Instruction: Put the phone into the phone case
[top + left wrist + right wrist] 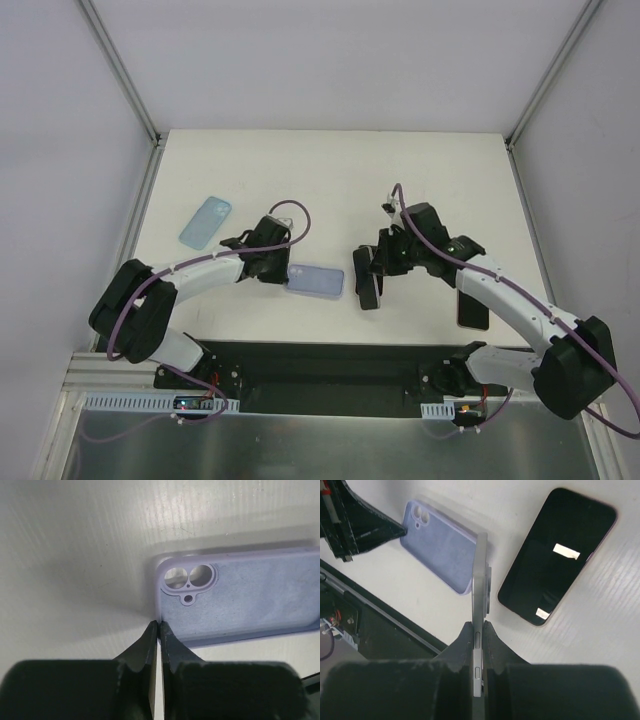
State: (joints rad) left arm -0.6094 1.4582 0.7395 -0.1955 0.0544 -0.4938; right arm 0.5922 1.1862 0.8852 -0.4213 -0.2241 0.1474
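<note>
A lilac phone case (pixel 318 281) lies open side up on the table, its camera cut-out toward my left arm. My left gripper (pixel 285 270) is shut on the rim of the case's short end (pixel 158 625), one finger inside the wall and one outside. The case's inside (pixel 240 595) is bare. My right gripper (pixel 376 263) is shut on a grey phone (pixel 368 283), held edge-on above the table just right of the case. In the right wrist view the phone (pixel 481 580) stands between the fingers (pixel 479 626), side buttons showing, with the case (pixel 440 545) beyond it.
A second phone (pixel 473 308) lies screen up at the right, beside my right arm, and another dark-screened phone (pixel 557 555) lies beneath the held one. A light blue case (pixel 205 222) lies at the back left. The black base rail (pixel 330 365) runs along the near edge.
</note>
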